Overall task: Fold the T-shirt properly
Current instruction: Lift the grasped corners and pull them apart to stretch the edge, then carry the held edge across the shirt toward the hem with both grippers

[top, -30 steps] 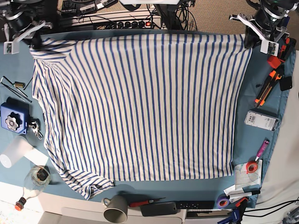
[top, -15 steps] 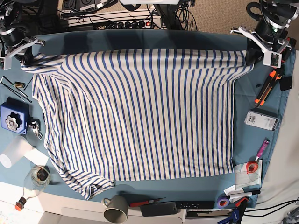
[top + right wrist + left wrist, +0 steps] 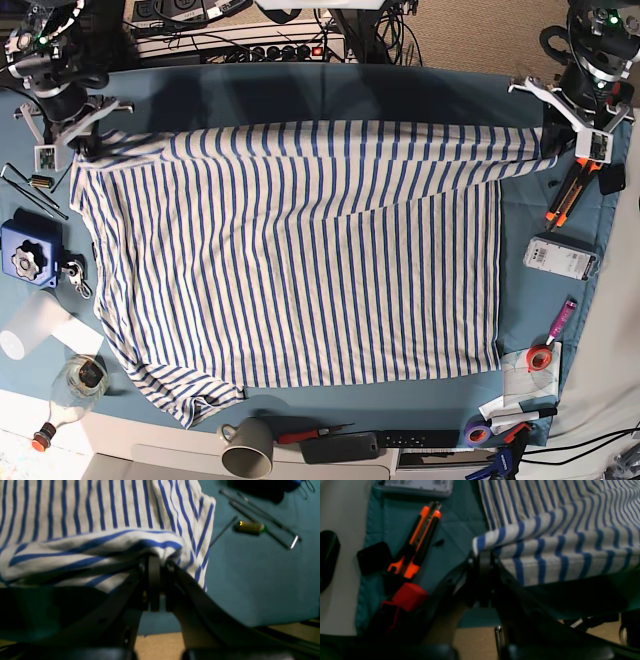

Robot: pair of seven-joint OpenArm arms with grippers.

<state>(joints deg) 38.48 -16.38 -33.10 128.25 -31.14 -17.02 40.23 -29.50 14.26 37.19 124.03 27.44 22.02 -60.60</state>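
Shirt [image 3: 300, 270] lies spread over the middle of the cloth [image 3: 440, 425], stripes running from the arms' side toward the mug side. Far edge from the arms is flat, close to the mug [image 3: 247, 447]. Edge by the arms is gathered into a band between the two tools, looks lifted, with a fold hanging under it in both wrist views.

Left tool [image 3: 482, 555]: clenched on the shirt's corner, on the base view's right. Right tool [image 3: 160, 561]: clenched on the other corner, base view's left. My read: two corners pinched so the edge stays taut and moves as one line, no sag mid-span. Likely step: carrying that edge over for a fold. Next move probably wants both arms travelling together; if one leads, the fold goes skew.

Can't tell collar end from hem, so no call on which way it points. Long axis of the spread part: side to side, width looks clearly more than depth. Gripped band runs side to side, across the stripes.

One rumpled bit [image 3: 190, 395] sticks out at the lower left in the base view, probably a sleeve. Would need tucking.

Small stuff rings the shirt: blue box [image 3: 28, 254], bottle [image 3: 75, 392], cutters [image 3: 570, 192], white box [image 3: 560, 258]. Probably shoved aside for room; cutters sit near the left tool, could snag.
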